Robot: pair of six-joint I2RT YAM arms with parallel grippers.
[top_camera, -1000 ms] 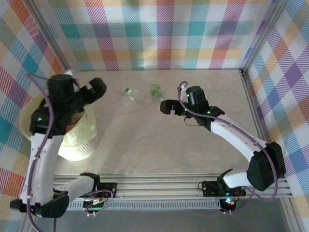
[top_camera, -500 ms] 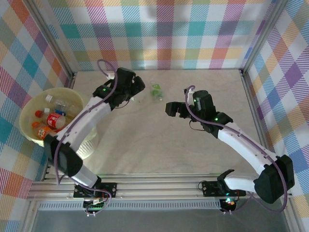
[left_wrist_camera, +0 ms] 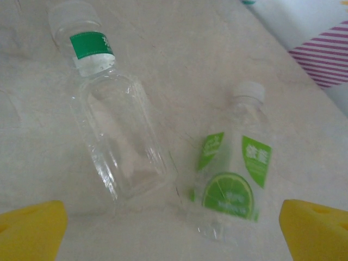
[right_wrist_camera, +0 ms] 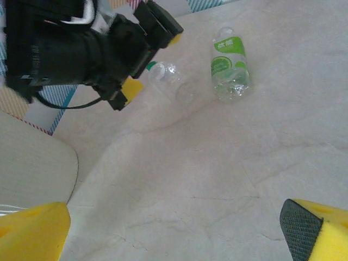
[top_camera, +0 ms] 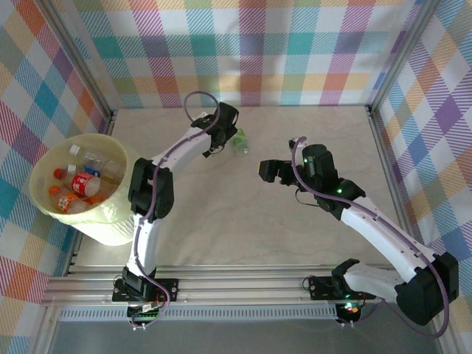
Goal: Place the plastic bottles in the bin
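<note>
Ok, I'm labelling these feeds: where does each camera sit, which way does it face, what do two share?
Top external: above and behind the bases, looking down on the table; both arms and the bin show.
Left wrist: on the left gripper, angled down at the clear bottle and lime bottle; its yellow fingertips sit in the bottom corners.
Right wrist: on the right gripper, facing across the table; its own pads, plus the left gripper beside both bottles.
Shared: both wrist views see both bottles.

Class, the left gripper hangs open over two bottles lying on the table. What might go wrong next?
The clear bottle and the lime-label bottle lie close together, so the left gripper may catch both or knock one away. Lying on their sides, they may roll.
</note>
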